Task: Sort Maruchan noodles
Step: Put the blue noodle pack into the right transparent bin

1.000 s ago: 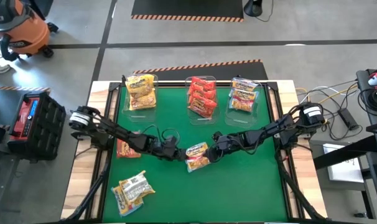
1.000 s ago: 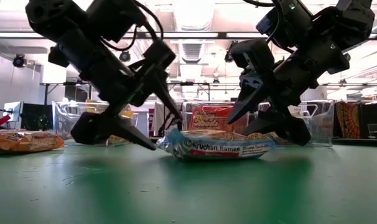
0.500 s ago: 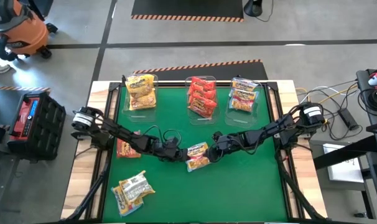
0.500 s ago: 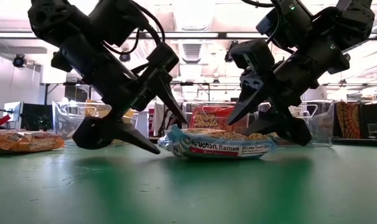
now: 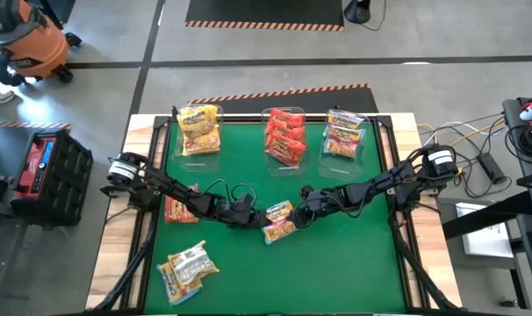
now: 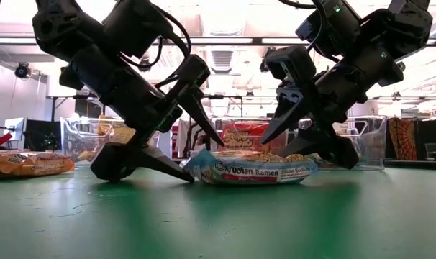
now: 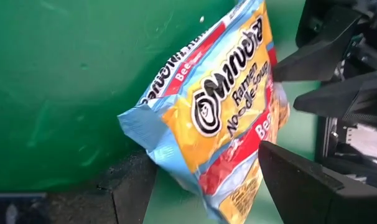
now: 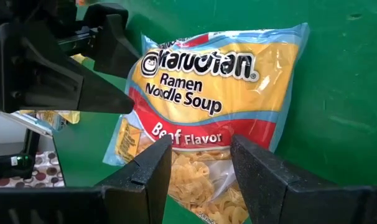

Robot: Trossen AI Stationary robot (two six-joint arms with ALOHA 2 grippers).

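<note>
Mid-table, beef packet (image 5: 278,220) lies between open left hand (image 5: 251,216) and partly shut right hand (image 5: 298,209).

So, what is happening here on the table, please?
Both arms meet at one beef ramen packet lying on the green table. The left gripper is open and the right gripper partly shut, one at each end of it. Three clear bins at the far edge already hold sorted packets; three loose packets wait on the left.
</note>
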